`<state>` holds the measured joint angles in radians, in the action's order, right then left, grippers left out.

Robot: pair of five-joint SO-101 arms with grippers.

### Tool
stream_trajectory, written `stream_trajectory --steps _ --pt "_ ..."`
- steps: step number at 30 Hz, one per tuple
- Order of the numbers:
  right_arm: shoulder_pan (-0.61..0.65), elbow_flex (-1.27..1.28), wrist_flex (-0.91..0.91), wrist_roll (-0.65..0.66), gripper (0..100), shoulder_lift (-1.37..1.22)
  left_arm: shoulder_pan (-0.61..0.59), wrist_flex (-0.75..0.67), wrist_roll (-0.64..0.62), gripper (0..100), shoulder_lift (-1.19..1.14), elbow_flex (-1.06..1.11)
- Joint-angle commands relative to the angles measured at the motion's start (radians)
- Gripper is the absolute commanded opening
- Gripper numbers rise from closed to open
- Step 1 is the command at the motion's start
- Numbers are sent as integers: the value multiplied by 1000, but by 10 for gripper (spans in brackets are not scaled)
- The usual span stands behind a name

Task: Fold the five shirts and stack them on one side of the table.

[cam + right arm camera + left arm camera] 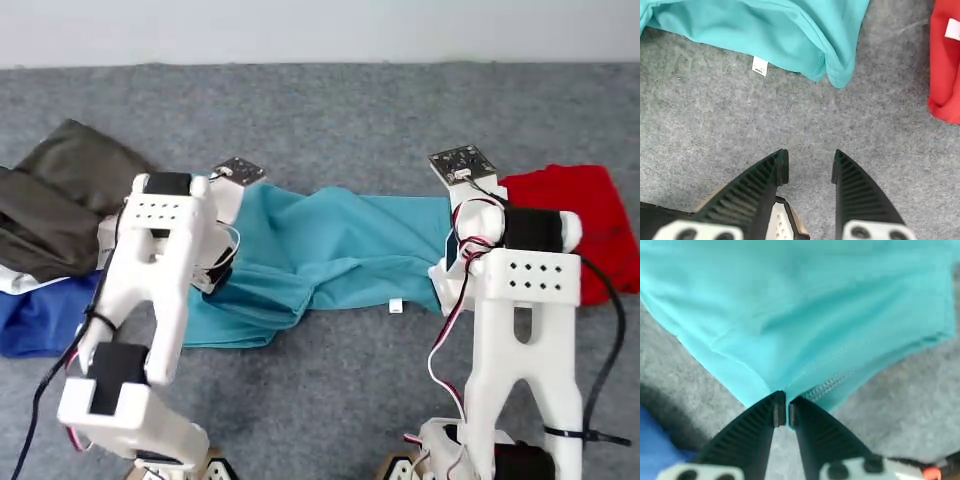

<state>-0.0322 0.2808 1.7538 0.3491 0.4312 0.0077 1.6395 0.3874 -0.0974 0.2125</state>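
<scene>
At centre: left hand [783, 412] seemingly clamped on teal shirt [805, 315] hem | right hand [809, 167] apart, shirt corner just ahead.

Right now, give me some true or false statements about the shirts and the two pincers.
The left pincer is shut on the teal shirt. True.
The right pincer holds the red shirt. False: it is open, holding nothing.
The teal shirt is neatly folded. False: it lies spread out and wrinkled.
A blue shirt lies beside a dark shirt. True.
</scene>
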Motion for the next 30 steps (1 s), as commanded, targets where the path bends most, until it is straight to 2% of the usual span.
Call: stream_trajectory --steps 1,8,18,25,30 --pt "-2 -3 22 5 155 35 -3 55 37 13 55 -2" --pt "-2 -3 22 5 155 35 -12 107 103 13 63 -5" --pt "-2 -5 22 5 155 35 -166 109 173 13 63 -5" --pt "-2 -5 22 5 155 35 -160 109 170 13 52 1" --pt "-2 -3 22 5 155 35 -118 106 167 16 -5 125"
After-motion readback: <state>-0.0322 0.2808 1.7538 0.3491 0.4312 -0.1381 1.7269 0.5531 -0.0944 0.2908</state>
